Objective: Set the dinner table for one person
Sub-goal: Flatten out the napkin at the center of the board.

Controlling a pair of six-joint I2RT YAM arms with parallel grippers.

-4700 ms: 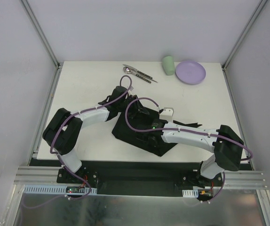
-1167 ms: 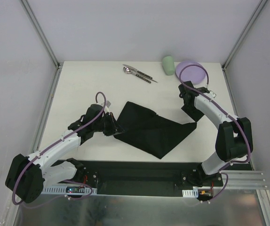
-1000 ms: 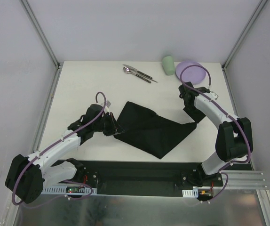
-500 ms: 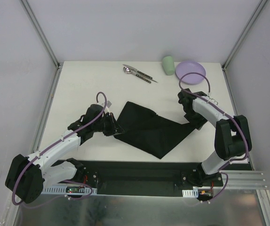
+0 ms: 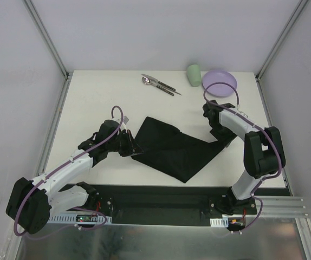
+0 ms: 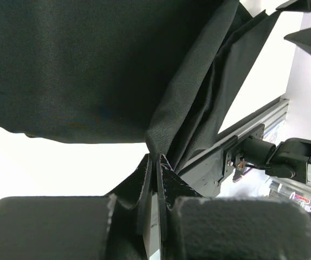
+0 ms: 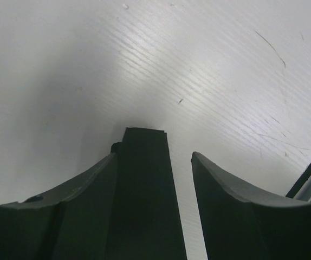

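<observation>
The white dinner table [image 5: 101, 103] carries a black cloth mat [image 5: 172, 149], rumpled and lying at an angle. My left gripper [image 5: 128, 146] is at the mat's left corner. In the left wrist view its fingers [image 6: 156, 160] are shut on a pinched fold of the mat [image 6: 90, 65]. My right gripper [image 5: 219, 130] hangs over the mat's right corner. In the right wrist view its fingers [image 7: 169, 149] stand apart with the mat's black corner between them. The cloth lies against the left finger.
At the back right stand a purple plate [image 5: 219, 83] and a green cup [image 5: 194, 74] on its side. Cutlery [image 5: 158, 84] lies at the back middle. Grey frame rails [image 5: 52, 124] edge the table.
My right arm has folded in, and its wrist has shifted right and towards the far side over the mat's right corner. The left arm has moved left and towards the near side.
</observation>
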